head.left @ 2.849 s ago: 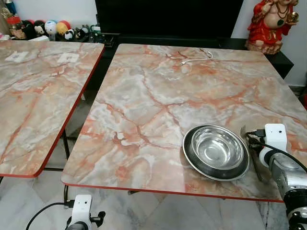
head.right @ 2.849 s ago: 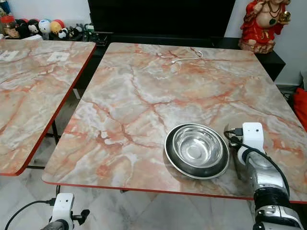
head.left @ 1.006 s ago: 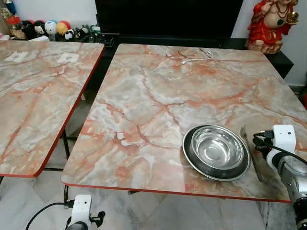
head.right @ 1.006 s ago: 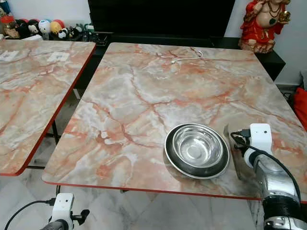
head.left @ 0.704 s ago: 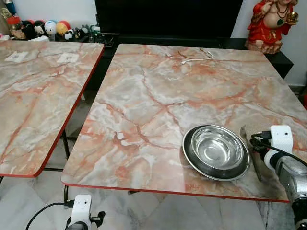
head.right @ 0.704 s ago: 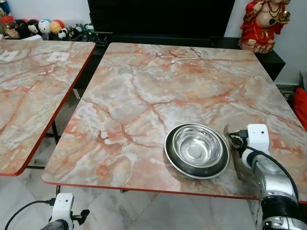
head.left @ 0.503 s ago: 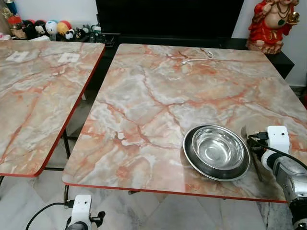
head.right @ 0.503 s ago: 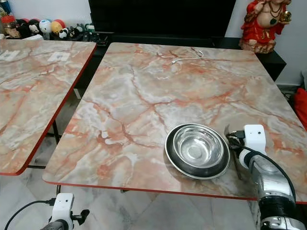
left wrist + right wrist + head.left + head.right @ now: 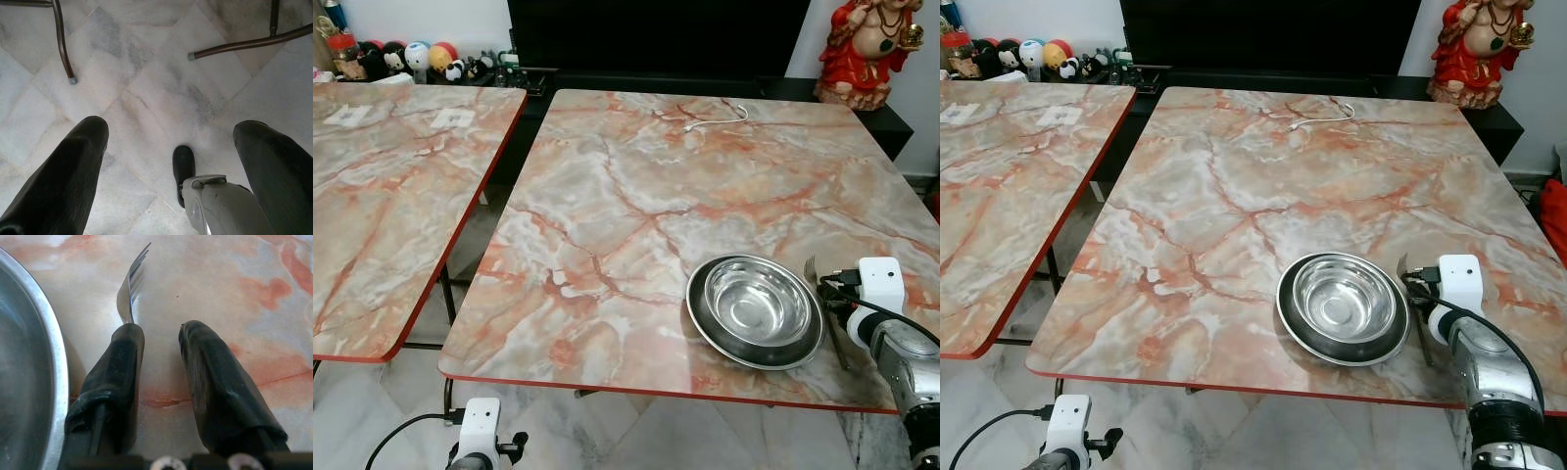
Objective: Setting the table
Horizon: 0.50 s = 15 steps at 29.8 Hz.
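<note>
A big pink marble bench (image 9: 636, 196) holds a shiny bowl (image 9: 756, 310) near its front edge. A fork (image 9: 128, 289) lies just beside the bowl. The right hand (image 9: 159, 340) rests there with fingers apart; one finger covers the fork's handle. A second bench (image 9: 382, 186) stands beside. The left hand (image 9: 171, 142) hangs released over the pale tiled floor (image 9: 161, 83). A red statue (image 9: 867, 49) sits behind.

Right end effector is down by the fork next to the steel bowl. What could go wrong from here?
1. The right end effector is open with one finger resting over the fork; pulling away may drag the fork askew.
2. The fork lies close beside the steel bowl; a sideways move could knock it against the bowl's rim.
3. Bowl and fork sit near the table front edge, so a nudge toward the robot could push them off.
</note>
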{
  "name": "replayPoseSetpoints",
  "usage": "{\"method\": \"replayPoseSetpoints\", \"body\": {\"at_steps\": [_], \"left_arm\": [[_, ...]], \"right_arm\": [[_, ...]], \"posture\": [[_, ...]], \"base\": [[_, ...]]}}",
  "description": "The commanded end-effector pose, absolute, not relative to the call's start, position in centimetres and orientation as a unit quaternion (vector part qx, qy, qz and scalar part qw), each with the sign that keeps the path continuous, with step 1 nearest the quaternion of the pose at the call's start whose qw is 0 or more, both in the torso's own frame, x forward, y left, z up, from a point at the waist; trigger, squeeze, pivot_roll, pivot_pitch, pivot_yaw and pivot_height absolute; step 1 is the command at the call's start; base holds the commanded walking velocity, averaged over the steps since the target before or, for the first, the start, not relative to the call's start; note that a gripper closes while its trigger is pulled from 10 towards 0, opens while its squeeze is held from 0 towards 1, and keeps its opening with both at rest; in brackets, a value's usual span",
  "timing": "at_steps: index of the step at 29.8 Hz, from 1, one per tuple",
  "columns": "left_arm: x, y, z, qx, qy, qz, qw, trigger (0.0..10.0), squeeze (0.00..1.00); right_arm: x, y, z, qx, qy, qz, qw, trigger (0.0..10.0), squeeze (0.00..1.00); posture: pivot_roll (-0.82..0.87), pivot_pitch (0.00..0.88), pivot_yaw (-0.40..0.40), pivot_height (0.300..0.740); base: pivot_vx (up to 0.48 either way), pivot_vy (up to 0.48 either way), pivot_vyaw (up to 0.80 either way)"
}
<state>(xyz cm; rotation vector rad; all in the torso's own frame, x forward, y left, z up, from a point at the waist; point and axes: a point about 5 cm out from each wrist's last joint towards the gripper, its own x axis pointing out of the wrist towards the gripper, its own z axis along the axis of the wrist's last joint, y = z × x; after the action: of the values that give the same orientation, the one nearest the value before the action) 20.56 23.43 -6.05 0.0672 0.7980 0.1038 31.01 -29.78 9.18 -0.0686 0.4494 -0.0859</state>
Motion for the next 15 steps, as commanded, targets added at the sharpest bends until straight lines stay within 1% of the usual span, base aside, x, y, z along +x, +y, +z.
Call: {"method": "replayPoseSetpoints", "body": {"at_steps": [1,7,15], "left_arm": [[20.2,23.5,-6.3,0.034,0.398,0.049,0.915,10.0,0.00],[20.2,23.6,-6.3,0.035,0.398,0.050,0.915,10.0,0.00],[20.1,23.7,-6.3,0.036,0.399,0.050,0.915,10.0,0.00]], "right_arm": [[30.9,-29.9,9.1,-0.035,0.226,-0.046,0.972,10.0,0.00],[30.8,-29.9,8.7,-0.031,0.231,-0.047,0.971,10.0,0.00],[30.3,-30.4,8.0,-0.028,0.247,-0.062,0.967,10.0,0.00]], "posture": [[0.06,0.069,-0.024,0.740],[0.07,0.069,-0.022,0.740],[0.07,0.070,-0.022,0.740]], "base": [[0.000,0.000,0.00],[0.000,0.000,0.00],[0.000,0.000,0.00]]}}
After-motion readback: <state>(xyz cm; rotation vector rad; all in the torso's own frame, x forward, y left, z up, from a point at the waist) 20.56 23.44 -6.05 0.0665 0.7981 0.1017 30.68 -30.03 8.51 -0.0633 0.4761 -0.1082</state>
